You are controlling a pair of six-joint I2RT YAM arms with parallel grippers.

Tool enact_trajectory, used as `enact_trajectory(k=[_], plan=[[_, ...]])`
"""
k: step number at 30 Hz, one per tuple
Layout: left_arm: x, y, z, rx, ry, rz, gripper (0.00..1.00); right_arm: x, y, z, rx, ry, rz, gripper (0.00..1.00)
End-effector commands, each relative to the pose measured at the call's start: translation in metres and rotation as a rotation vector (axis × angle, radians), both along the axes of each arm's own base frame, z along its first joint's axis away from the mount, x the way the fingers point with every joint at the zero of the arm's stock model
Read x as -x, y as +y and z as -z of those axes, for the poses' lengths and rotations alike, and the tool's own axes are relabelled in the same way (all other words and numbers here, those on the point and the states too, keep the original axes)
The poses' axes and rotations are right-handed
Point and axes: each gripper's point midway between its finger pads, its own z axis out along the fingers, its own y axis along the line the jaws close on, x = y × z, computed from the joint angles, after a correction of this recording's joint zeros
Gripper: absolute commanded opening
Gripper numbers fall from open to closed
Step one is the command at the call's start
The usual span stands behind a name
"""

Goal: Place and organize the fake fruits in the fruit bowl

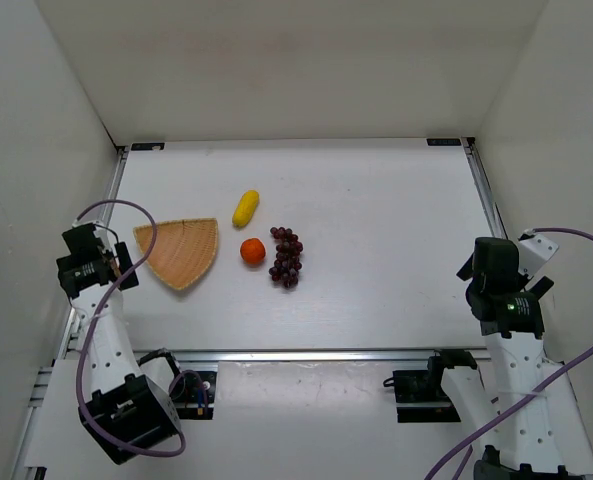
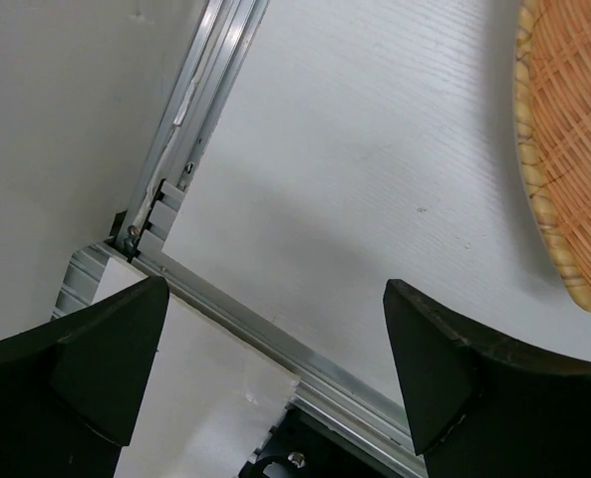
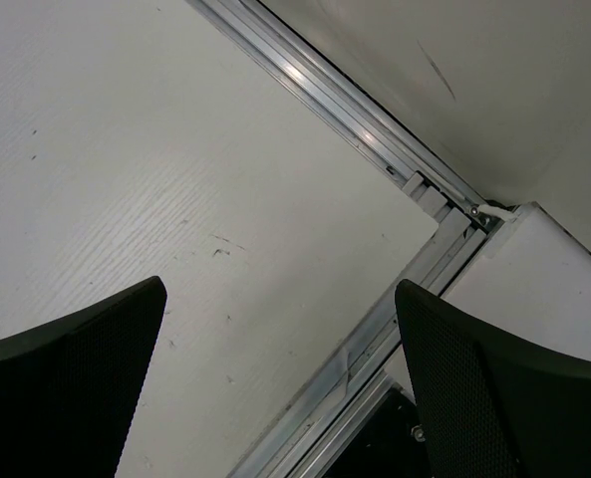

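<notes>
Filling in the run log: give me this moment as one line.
stage: not started | basket: empty | lemon, orange, grapes: on table | left tool: open | right tool: open

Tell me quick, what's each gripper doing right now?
Left gripper: open, holding nothing.
Right gripper: open, holding nothing.

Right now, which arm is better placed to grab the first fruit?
Left, probably. The left gripper, open, hangs beside the basket, the orange just beyond; the right gripper sits far across the table.
</notes>
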Motion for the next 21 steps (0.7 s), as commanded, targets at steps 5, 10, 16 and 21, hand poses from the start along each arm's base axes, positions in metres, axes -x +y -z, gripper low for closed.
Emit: enact_trajectory(k=[5, 10, 16, 21], plan=[[-0.029, -0.01, -0.033, 0.019, -0.08, 0.178, 1.0, -0.002, -0.001, 0.004, 0.0, 0.005, 0.011, 1.0], [-0.097, -0.059, -0.088, 0.063, -0.153, 0.467, 1.0, -0.02, 0.014, 0.013, -0.074, 0.043, -0.048, 1.0], [-0.208, -0.168, -0.097, 0.088, 0.019, 0.761, 1.0, -0.048, 0.041, 0.024, -0.214, 0.054, -0.123, 1.0], [-0.27, -0.272, -0.036, 0.17, 0.149, 0.974, 1.0, -0.056, 0.054, 0.037, -0.259, 0.101, -0.152, 1.0]])
